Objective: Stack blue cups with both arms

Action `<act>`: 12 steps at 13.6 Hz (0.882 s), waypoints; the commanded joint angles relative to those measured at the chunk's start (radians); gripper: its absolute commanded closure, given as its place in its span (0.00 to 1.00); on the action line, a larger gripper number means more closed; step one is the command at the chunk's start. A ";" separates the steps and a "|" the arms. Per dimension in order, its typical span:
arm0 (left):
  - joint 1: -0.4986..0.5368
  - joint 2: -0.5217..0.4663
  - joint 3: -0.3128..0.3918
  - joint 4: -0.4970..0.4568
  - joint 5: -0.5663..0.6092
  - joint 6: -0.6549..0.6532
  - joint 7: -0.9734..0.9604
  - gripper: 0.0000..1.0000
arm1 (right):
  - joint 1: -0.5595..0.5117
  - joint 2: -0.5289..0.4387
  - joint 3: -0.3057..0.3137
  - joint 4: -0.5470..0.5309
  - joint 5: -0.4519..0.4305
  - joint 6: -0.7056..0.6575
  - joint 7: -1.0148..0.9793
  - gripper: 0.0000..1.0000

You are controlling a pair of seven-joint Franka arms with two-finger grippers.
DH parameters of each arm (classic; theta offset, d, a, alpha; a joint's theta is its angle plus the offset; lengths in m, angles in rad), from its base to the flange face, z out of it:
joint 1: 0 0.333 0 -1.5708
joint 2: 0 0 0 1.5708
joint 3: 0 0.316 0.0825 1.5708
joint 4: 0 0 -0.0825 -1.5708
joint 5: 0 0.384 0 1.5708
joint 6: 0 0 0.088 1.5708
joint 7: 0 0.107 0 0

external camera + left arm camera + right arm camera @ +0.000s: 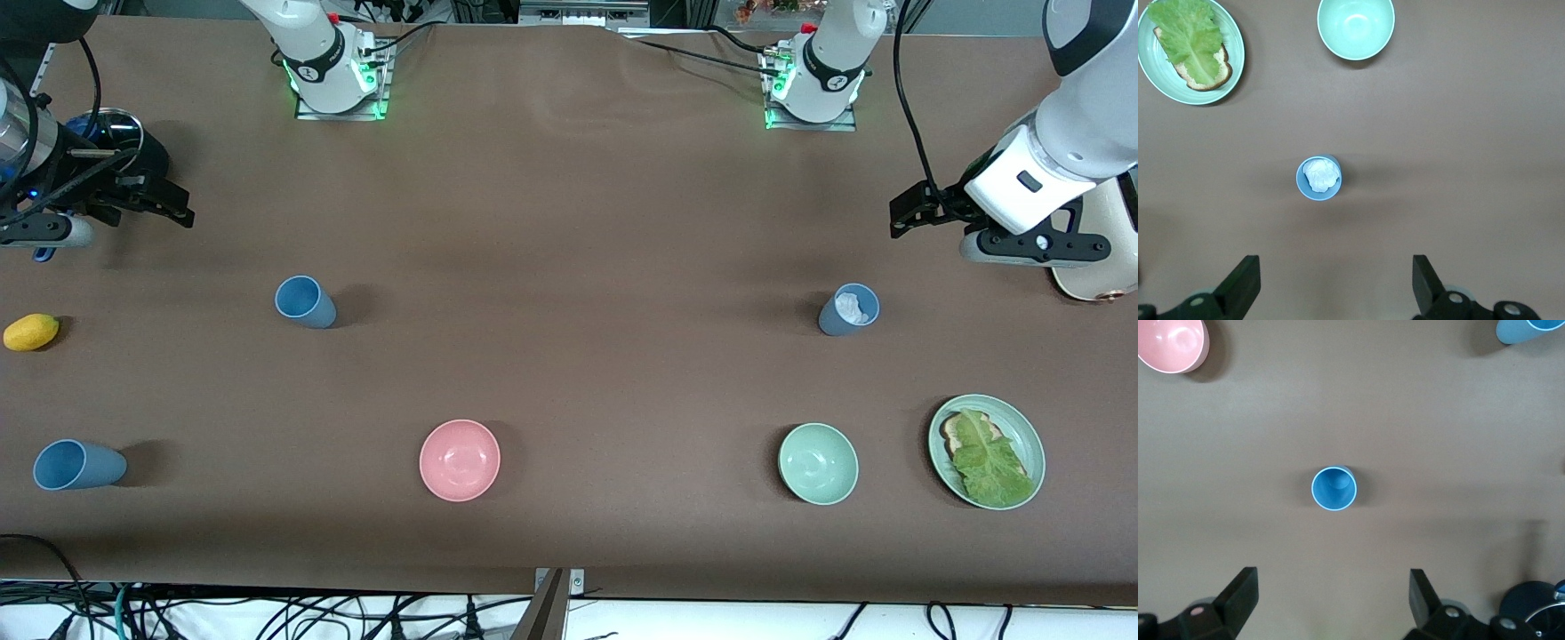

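Counting from the front, we see three blue cups on the desk (pixel 569 222). One blue cup (pixel 76 465) and two bowls, pink (pixel 460 460) and green (pixel 818 463), stand nearest, beside one plate (pixel 1031 436). Farther back stand a bright blue cup (pixel 305 301) and a dull blue cup (pixel 848 310) with something white inside. Our left gripper (pixel 1335 287) and right gripper (pixel 1331 603) hang above, fingers spread wide, holding nothing.

Both grippers (pixel 1331 287) (pixel 1331 603) raised, jaws wide.
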 commanded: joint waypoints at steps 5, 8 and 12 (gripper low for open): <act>0.004 -0.014 -0.005 -0.001 0.006 -0.009 0.012 0.00 | -0.004 0.009 0.009 0.021 -0.010 -0.016 0.003 0.00; 0.004 -0.014 -0.004 -0.001 0.006 -0.009 0.012 0.00 | -0.004 0.007 0.009 0.021 -0.010 -0.016 0.003 0.00; 0.004 -0.014 -0.004 -0.001 0.006 -0.009 0.012 0.00 | -0.004 0.009 0.009 0.021 -0.010 -0.016 0.003 0.00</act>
